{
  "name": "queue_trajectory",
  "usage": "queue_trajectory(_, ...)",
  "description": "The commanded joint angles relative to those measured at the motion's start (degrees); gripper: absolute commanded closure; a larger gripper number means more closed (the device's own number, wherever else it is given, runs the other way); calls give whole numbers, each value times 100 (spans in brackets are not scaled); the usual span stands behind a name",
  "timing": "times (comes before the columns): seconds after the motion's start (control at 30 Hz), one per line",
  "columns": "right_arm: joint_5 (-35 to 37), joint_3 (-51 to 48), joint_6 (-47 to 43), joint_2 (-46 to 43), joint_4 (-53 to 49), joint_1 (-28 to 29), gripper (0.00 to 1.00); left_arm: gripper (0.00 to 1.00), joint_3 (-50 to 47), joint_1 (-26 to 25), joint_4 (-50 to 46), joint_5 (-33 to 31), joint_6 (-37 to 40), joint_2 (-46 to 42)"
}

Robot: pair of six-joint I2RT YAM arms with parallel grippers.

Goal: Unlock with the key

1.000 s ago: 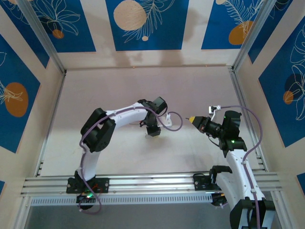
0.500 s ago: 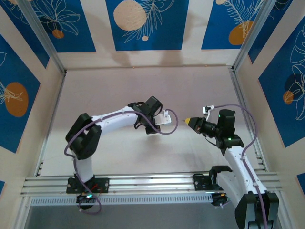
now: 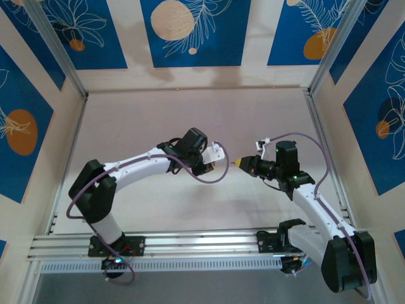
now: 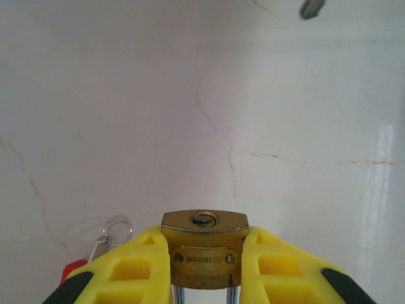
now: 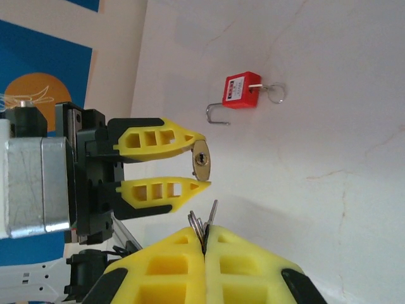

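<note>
Here the left claw (image 5: 204, 159) grips the brass padlock (image 4: 204, 253) (keyhole facing outward), and the right claw (image 5: 204, 233) is pinched tight on the key (image 5: 211, 212), whose tip sits near that lock; a red padlock (image 5: 241, 90) lies on the table (image 5: 329, 114)

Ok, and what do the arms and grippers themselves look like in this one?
The left arm and right arm have white links, black joints and looping purple cables. The left gripper and right gripper have yellow fingers with rectangular cut-outs and black bases.
</note>
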Motion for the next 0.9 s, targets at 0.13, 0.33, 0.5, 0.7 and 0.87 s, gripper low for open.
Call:
queue_trajectory(0.13,-70,412,-420,395,222,414,100,84,-521,-172,995,150,-89,-509)
queue_trajectory(0.33,-161,581,-740,639,229,650,100,84,-605,-272,1007,115,1,-645)
queue_trajectory(0.5,-122,590,-838,762,311,743,100,84,-601,-305,923,91,43,-680)
queue_trajectory(0.7,-77,599,-905,804,312,816,100,84,-590,-311,845,61,79,-684)
queue_trajectory(0.87,-85,585,-905,833,322,829,100,84,-582,-311,826,52,86,-697)
